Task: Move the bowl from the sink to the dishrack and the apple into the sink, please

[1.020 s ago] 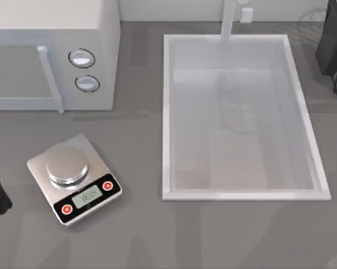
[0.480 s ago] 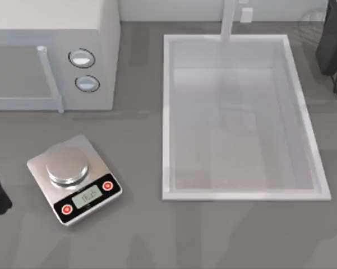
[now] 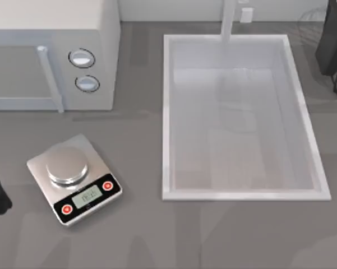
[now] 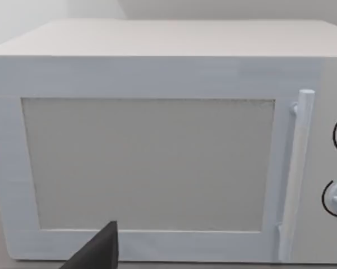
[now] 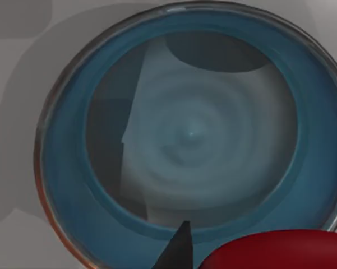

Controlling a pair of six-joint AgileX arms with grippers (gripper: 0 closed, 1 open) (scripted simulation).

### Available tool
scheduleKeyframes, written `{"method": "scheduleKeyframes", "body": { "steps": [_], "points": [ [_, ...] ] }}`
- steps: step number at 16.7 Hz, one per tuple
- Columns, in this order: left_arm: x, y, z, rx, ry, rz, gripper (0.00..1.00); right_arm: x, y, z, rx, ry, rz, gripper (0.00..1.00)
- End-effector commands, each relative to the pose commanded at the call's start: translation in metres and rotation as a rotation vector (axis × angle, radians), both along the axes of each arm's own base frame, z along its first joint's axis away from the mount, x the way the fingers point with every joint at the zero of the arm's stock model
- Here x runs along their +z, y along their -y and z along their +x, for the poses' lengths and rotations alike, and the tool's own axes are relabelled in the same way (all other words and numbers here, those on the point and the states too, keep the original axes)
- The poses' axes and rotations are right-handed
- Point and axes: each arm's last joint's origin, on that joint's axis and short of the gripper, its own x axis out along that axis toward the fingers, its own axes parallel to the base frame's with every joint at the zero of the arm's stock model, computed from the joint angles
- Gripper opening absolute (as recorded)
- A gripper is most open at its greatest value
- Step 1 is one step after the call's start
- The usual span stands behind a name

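Observation:
The blue bowl [image 5: 190,134] with its reddish-brown rim lies right under my right gripper [image 5: 179,249], seen from close above on a grey surface. The red apple [image 5: 275,249] sits very near the camera, overlapping the bowl's rim beside the gripper's dark tip; whether it is held is unclear. In the top view my right arm [image 3: 333,45] is out of sight; at the far right are the thin wires of the dishrack [image 3: 309,19]. The white sink [image 3: 167,112] holds nothing. My left gripper [image 4: 98,252] is parked at the left edge, facing the microwave.
A white microwave [image 3: 50,50] with two round knobs stands at the back left. A silver scale [image 3: 73,176] with red buttons lies in front of it. The white tap [image 3: 229,19] rises behind the sink. Bare grey counter runs along the front.
A faint dark patch on the sink floor has faded away. My left gripper stays almost where it was in the top view.

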Motion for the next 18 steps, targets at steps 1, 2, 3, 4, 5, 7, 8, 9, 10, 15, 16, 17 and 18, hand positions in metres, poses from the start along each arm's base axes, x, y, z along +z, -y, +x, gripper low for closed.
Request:
{"method": "scheduleKeyframes", "body": {
  "steps": [1, 2, 3, 4, 5, 7, 8, 9, 10, 15, 16, 17, 18],
  "points": [
    [0.000, 0.000, 0.000, 0.000, 0.000, 0.000, 1.00, -0.002, 0.000, 0.001, -0.001, -0.004, 0.002, 0.00],
    [0.000, 0.000, 0.000, 0.000, 0.000, 0.000, 1.00, -0.002, 0.000, 0.001, -0.001, -0.004, 0.002, 0.00],
    [0.000, 0.000, 0.000, 0.000, 0.000, 0.000, 1.00, -0.001, -0.003, 0.002, 0.008, 0.007, -0.003, 0.00],
    [0.000, 0.000, 0.000, 0.000, 0.000, 0.000, 1.00, -0.001, -0.009, 0.006, 0.025, 0.026, -0.013, 0.00],
    [0.000, 0.000, 0.000, 0.000, 0.000, 0.000, 1.00, 0.000, -0.017, 0.012, 0.051, 0.057, -0.030, 0.00],
    [0.000, 0.000, 0.000, 0.000, 0.000, 0.000, 1.00, 0.003, -0.044, 0.028, 0.125, 0.147, -0.068, 0.00],
    [0.000, 0.000, 0.000, 0.000, 0.000, 0.000, 1.00, 0.005, -0.063, 0.037, 0.171, 0.210, -0.085, 0.00],
    [0.000, 0.000, 0.000, 0.000, 0.000, 0.000, 1.00, 0.008, -0.084, 0.045, 0.220, 0.285, -0.100, 0.00],
    [0.000, 0.000, 0.000, 0.000, 0.000, 0.000, 1.00, 0.011, -0.107, 0.052, 0.268, 0.370, -0.113, 0.00],
    [0.000, 0.000, 0.000, 0.000, 0.000, 0.000, 1.00, 0.027, -0.228, 0.069, 0.436, 0.888, -0.100, 0.00],
    [0.000, 0.000, 0.000, 0.000, 0.000, 0.000, 1.00, 0.029, -0.249, 0.067, 0.440, 0.995, -0.085, 0.00],
    [0.000, 0.000, 0.000, 0.000, 0.000, 0.000, 1.00, 0.030, -0.268, 0.063, 0.434, 1.095, -0.066, 0.00],
    [0.000, 0.000, 0.000, 0.000, 0.000, 0.000, 1.00, 0.030, -0.283, 0.057, 0.416, 1.184, -0.048, 0.00]
  ]
}}
